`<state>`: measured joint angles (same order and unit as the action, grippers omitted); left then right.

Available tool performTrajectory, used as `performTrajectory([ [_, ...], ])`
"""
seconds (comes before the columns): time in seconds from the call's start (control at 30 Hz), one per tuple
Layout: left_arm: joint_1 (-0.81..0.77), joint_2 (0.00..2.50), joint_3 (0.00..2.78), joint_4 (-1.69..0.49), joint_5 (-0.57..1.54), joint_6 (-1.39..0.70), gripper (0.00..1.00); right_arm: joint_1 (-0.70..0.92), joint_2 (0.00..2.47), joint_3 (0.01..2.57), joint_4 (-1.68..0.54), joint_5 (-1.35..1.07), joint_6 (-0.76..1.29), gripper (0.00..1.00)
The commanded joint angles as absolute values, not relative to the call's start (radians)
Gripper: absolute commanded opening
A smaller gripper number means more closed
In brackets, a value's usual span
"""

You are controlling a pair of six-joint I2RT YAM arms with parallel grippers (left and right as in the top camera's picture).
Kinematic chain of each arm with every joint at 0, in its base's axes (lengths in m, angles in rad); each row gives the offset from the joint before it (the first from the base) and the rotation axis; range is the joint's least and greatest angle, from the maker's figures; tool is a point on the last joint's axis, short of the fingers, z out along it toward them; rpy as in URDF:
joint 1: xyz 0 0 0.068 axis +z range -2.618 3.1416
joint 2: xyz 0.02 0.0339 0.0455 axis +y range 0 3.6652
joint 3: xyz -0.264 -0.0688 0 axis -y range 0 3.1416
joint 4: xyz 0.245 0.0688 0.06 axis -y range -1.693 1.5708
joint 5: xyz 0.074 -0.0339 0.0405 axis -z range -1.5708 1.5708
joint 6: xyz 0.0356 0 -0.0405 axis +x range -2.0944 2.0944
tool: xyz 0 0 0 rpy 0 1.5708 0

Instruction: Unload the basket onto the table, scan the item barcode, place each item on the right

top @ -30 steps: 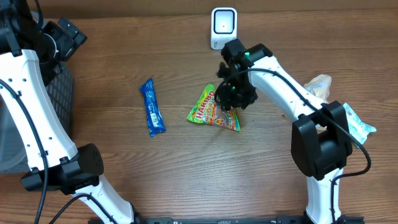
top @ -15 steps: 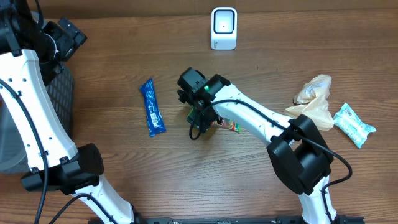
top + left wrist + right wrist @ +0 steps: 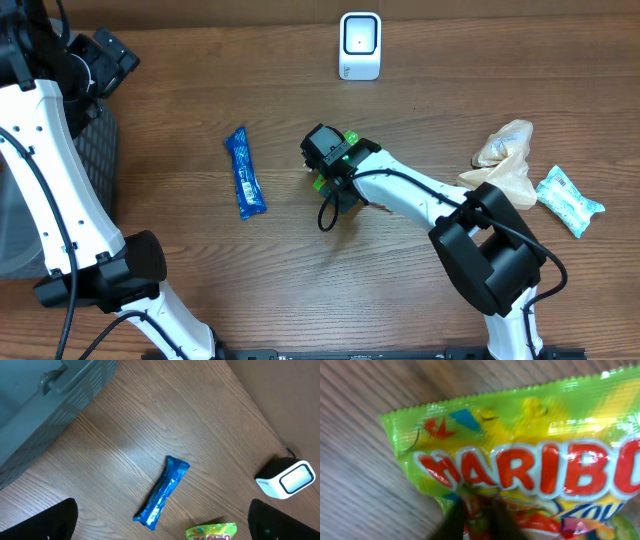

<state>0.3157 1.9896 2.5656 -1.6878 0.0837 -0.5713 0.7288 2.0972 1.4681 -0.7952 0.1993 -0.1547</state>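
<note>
1. The right arm [image 3: 430, 195] stretches low across the table [image 3: 200, 270], bent at the elbow and wrist tipped down. It ends straight in front of the scanner [image 3: 360, 45], on the robot's side of it.
2. The right gripper [image 3: 479, 512] sits right on top of the candy bag [image 3: 530, 460]. Its dark fingers [image 3: 454, 519] are drawn close together and pinch the wrapper just under the red lettering.
3. The candy bag lies flat on the wood in front of the scanner. From overhead it is mostly covered, with only green and orange edges poking out around the wrist.
4. The left arm [image 3: 50, 170] stands tall, well off to the scanner's left, with its wrist up beside the grey basket [image 3: 50, 400].
5. The left gripper [image 3: 161, 524] is spread wide and holds nothing, its fingertips dark at the bottom corners of the wrist view.
6. A blue bar [image 3: 244, 172] lies alone, in front of the scanner and off to its left, apart from the candy bag.
</note>
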Motion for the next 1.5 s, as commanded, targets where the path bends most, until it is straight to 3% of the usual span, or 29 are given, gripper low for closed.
performTrajectory([
  [0.0,0.312,1.962,2.576,-1.689,0.089,-0.58,1.0,0.724,2.103,1.434,-0.796,0.228,-0.098,0.04],
  [0.27,0.312,1.962,2.576,-1.689,0.089,-0.58,1.0,0.724,2.08,1.63,-0.986,0.088,-0.002,0.04],
  [0.47,0.312,1.962,2.576,-1.689,0.089,-0.58,1.0,0.676,2.049,1.928,-1.213,-0.326,0.006,0.04],
  [0.5,0.312,1.962,2.576,-1.689,0.089,-0.58,1.0,0.641,2.049,1.973,-1.242,-0.482,0.005,0.04],
  [0.67,0.312,1.962,2.576,-1.689,0.089,-0.58,1.0,0.495,2.056,1.941,-1.25,-0.823,-0.001,0.04],
  [0.93,0.312,1.962,2.576,-1.689,0.089,-0.58,1.0,0.427,2.056,1.835,-1.185,-0.717,0.001,0.04],
  [0.97,0.312,1.962,2.576,-1.689,0.089,-0.58,1.0,0.442,2.056,1.835,-1.146,-0.675,0.022,0.06],
  [1.1,0.312,1.962,2.576,-1.689,0.089,-0.58,1.0,0.519,2.06,1.835,-1.007,-0.523,0.155,0.41],
  [1.2,0.312,1.962,2.576,-1.689,0.089,-0.58,1.0,0.587,2.088,1.835,-0.908,-0.523,0.246,0.59],
  [1.3,0.312,1.962,2.576,-1.689,0.089,-0.58,1.0,0.629,2.138,1.834,-0.843,-0.524,0.351,0.63],
  [1.47,0.312,1.962,2.576,-1.689,0.089,-0.58,1.0,0.657,2.251,1.834,-0.796,-0.593,0.446,0.61],
])
